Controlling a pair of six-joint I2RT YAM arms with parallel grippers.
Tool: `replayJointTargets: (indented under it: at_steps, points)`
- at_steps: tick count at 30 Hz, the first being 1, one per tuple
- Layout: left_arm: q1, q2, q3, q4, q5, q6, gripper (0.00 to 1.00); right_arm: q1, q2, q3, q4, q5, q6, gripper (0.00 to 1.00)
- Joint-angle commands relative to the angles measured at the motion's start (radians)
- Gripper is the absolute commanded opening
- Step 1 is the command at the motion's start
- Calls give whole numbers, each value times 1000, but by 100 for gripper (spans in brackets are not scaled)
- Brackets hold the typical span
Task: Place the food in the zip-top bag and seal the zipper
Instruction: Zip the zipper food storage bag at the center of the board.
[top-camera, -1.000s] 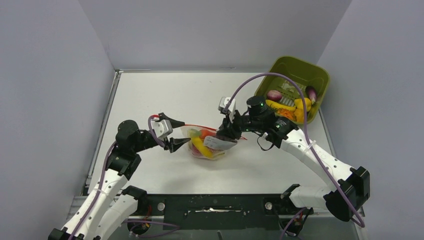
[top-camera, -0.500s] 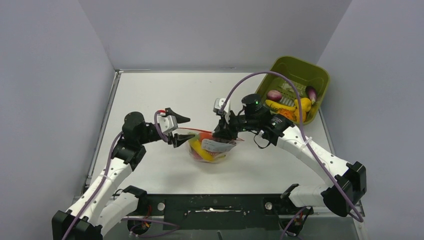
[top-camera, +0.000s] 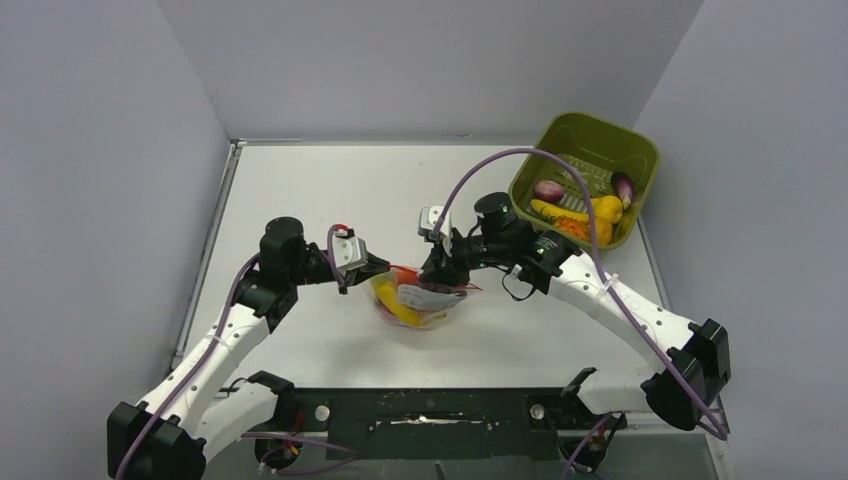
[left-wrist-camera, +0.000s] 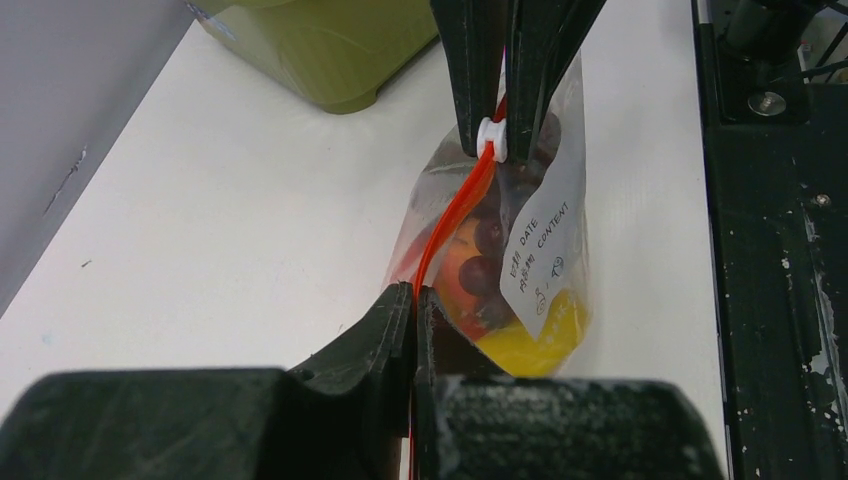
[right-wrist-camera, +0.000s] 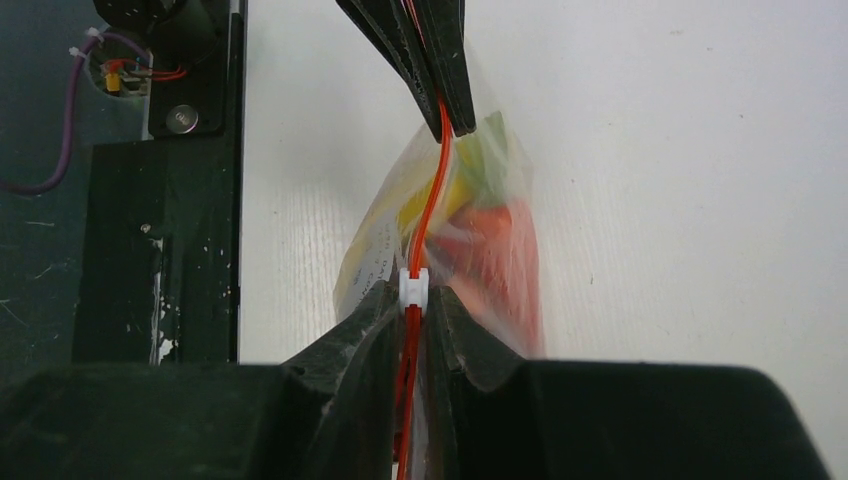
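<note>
The zip-top bag (top-camera: 415, 302) hangs between both grippers just above the table, with food inside: a yellow banana (left-wrist-camera: 525, 345) and red fruit (left-wrist-camera: 462, 270). A white label is on its side. My left gripper (top-camera: 383, 268) is shut on the near end of the orange-red zipper (left-wrist-camera: 455, 215), pinched at the left gripper's tips (left-wrist-camera: 413, 295). My right gripper (top-camera: 440, 272) is shut on the same strip from the other side, with the white slider (right-wrist-camera: 413, 288) at its tips (right-wrist-camera: 413, 298). The zipper (right-wrist-camera: 431, 190) runs taut between the two.
An olive-green bin (top-camera: 632, 150) stands at the back right corner holding more toy food (top-camera: 575, 212). The bin (left-wrist-camera: 320, 50) also shows beyond the bag in the left wrist view. The black base rail (top-camera: 430, 410) lies along the near edge.
My left gripper moved right to the bag's mouth and closed on the zipper end. The right gripper shifted left with the bag, still gripping.
</note>
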Motion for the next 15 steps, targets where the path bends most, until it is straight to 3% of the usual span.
replayJointTargets:
  at_steps: [1, 8, 15]
  points:
    - [-6, -23, 69, -84, 8, 57, 0, 11, -43, 36, 53, 5, -20, 0]
    - [-7, -79, 75, -154, -83, 73, 0, 9, -81, 21, 12, 69, -19, 0]
    - [-8, -120, 38, -78, -107, 12, 0, 2, -111, 10, -27, 141, -10, 0]
